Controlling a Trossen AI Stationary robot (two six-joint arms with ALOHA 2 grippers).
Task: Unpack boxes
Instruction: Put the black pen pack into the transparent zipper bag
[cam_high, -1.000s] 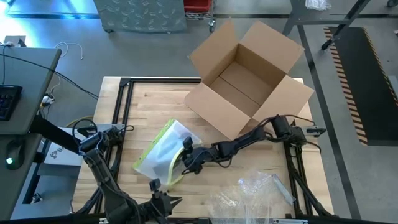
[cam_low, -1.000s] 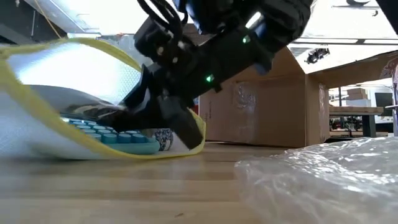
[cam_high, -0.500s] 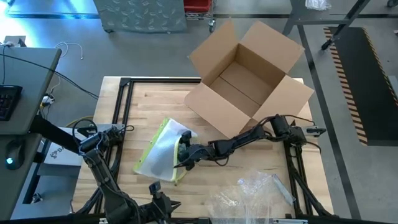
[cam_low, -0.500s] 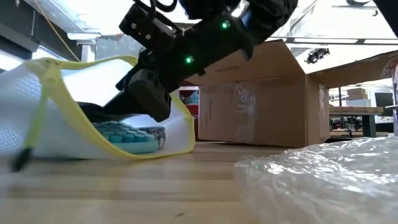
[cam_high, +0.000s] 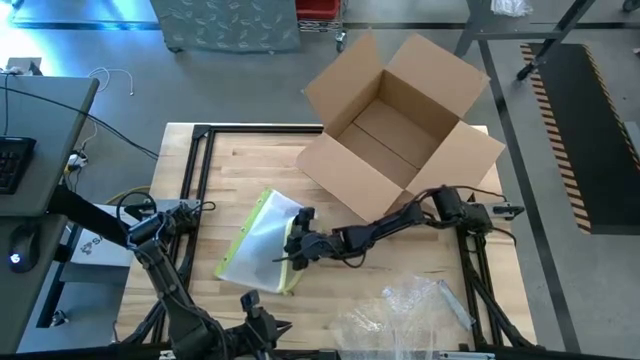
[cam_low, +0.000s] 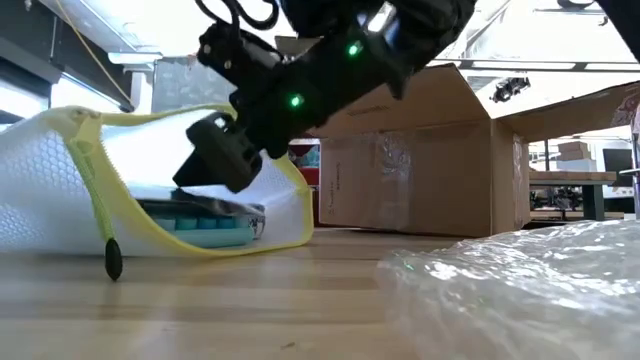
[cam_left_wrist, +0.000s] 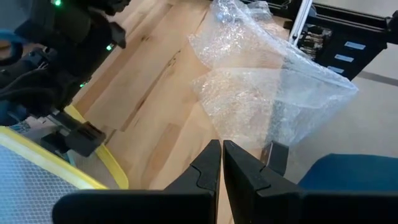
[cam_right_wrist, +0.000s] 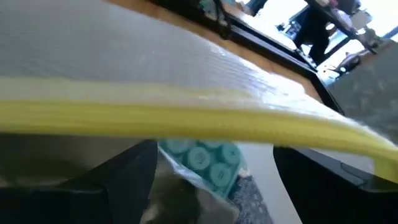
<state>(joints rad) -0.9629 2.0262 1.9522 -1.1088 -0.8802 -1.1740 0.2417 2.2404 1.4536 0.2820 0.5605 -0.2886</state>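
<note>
With the carton (cam_high: 400, 125) emptied, the right gripper (cam_high: 292, 243), jaws spread wide, sits at the yellow-edged sleeve's (cam_high: 255, 243) mouth, likely extracting its contents next; left gripper (cam_left_wrist: 222, 163) waits closed.

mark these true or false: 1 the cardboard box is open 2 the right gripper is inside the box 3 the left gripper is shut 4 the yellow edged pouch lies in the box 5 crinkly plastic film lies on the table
1. True: the cardboard box stands with its flaps spread open.
2. False: the right gripper is outside the box, open, at the mouth of the yellow-edged pouch.
3. True: the left gripper has its fingers pressed together.
4. False: the pouch lies on the table, beside the box.
5. True: the plastic film lies on the table near its front edge.
</note>
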